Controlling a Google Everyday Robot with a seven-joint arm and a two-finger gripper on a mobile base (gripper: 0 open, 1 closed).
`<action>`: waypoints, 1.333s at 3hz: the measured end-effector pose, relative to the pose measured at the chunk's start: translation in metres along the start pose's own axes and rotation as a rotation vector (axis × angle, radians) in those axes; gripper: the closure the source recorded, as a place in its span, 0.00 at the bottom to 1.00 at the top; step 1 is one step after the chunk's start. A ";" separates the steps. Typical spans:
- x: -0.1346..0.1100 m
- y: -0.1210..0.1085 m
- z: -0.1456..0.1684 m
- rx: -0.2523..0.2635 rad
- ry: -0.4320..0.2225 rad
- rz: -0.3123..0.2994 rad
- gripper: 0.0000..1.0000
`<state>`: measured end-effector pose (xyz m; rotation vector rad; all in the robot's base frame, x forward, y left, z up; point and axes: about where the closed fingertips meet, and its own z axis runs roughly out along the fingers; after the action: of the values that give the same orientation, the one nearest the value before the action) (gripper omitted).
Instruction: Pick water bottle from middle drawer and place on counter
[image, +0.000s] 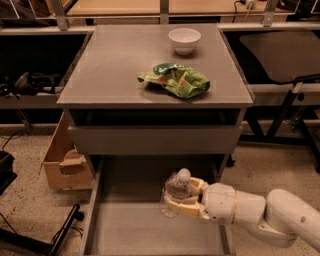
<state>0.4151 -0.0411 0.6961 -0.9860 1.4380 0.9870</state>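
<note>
The water bottle (176, 190), clear with a white cap, stands upright and is lifted a little above the floor of the open middle drawer (150, 230). My gripper (180, 194) reaches in from the right and is shut on the bottle's body, one yellowish finger above and one below. The grey counter (110, 75) lies above, behind the drawer.
A white bowl (184, 40) sits at the counter's back right. A green crumpled bag (176, 79) lies near the counter's middle right. A cardboard box (65, 160) stands on the floor left of the cabinet. A black chair (285, 55) is at the right.
</note>
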 end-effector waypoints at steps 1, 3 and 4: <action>-0.114 0.001 0.009 -0.053 -0.014 -0.070 1.00; -0.295 -0.060 0.117 -0.050 -0.005 -0.096 1.00; -0.318 -0.112 0.145 0.080 0.047 -0.086 1.00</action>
<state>0.5898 0.0792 0.9961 -1.0101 1.4498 0.8426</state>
